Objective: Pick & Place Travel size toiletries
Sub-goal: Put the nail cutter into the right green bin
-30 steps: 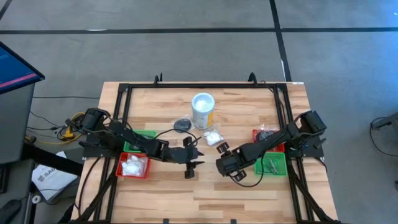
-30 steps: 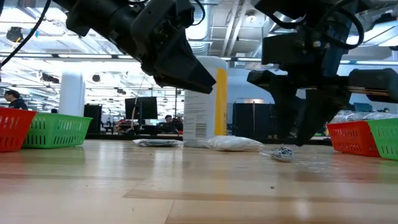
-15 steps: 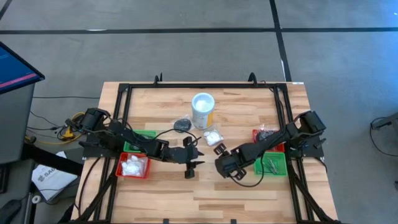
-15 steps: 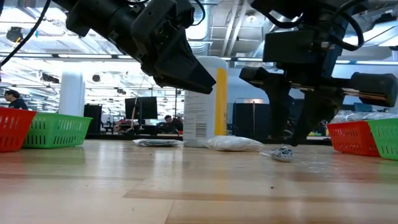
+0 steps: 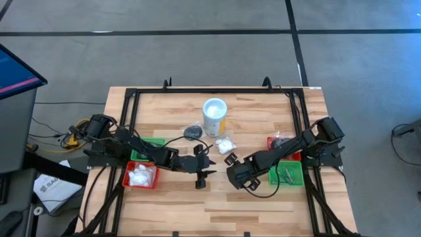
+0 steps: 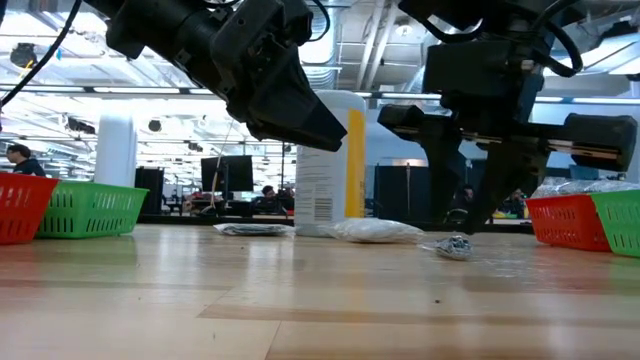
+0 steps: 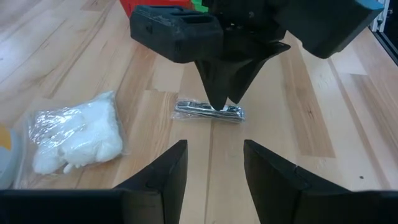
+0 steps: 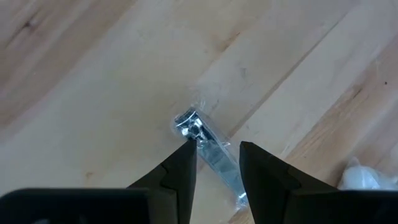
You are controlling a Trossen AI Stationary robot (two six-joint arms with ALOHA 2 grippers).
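Observation:
A clear packet of thin silvery tubes lies flat on the wood, and it also shows in the left wrist view and the low view. My right gripper hangs over it, pointing down and open, one finger on each side, tips just above the table. My left gripper is open and hovers level to the packet's left, facing the right gripper. A white packet lies close by.
The tall white canister stands behind the packets, with a dark packet to its left. Red and green trays sit on the left, red and green trays on the right. Bare wood lies toward the near edge.
My right gripper has shifted a little toward the table's left, settling over the silvery packet. The packet and the left arm have stayed put.

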